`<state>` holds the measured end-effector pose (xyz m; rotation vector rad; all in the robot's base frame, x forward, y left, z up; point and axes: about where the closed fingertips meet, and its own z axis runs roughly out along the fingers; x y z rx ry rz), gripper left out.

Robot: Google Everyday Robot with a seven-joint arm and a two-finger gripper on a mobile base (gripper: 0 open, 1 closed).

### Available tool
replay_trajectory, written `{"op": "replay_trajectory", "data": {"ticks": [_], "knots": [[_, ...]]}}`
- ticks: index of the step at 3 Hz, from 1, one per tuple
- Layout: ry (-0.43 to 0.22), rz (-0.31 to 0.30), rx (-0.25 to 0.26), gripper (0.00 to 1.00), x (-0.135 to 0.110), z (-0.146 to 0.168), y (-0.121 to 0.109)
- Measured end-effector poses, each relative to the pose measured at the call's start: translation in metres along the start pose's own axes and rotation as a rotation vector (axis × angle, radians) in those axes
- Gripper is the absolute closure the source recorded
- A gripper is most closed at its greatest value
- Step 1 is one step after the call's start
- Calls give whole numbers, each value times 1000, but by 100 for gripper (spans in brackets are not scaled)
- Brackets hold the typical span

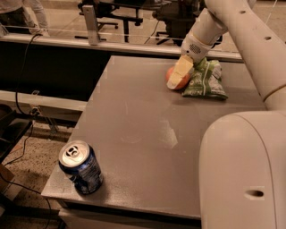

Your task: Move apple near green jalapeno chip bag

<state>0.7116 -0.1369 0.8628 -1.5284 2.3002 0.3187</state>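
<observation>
**Op:** Quick rundown, near to far?

**Spotter:** Nearest to you, bottom R of view, is the robot's white body point(243, 174), which blocks that corner of the grey worktop point(147, 134). At the near L corner there's a blue soda can point(82, 167). It's upright, top opened, close to the edge and well apart from everything else. The mid worktop has only pale scuffs.

**Op:** And the apple?

**Spotter:** You'll find it at the far side, R of centre. The apple point(171, 79) is orange-red and sits low at the worktop surface. It's just beside the green jalapeno chip bag point(204, 80), on the bag's L. Can't tell if the two are actually touching, as the gripper covers the gap. The bag lies flat and crinkled, w/ white patches.

**Op:** Gripper?

**Spotter:** The gripper point(178, 77) is right on the apple, and the white arm point(241, 36) comes down to it from upper R. One of the pale fingers point(183, 69) lies flat across the apple's front, and the other is hidden behind the fruit. To me that reads as open, not closed around the apple.

**Op:** Behind the worktop?

**Spotter:** There's a long rail point(134, 44) along the far edge, then office chairs point(120, 9) on a light floor. A dark cable point(22, 71) hangs down at far L.
</observation>
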Motion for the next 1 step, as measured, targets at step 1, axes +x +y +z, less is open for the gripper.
{"op": "replay_trajectory", "data": {"ticks": [1], "knots": [[0, 0, 0, 0, 0, 0, 0]]}}
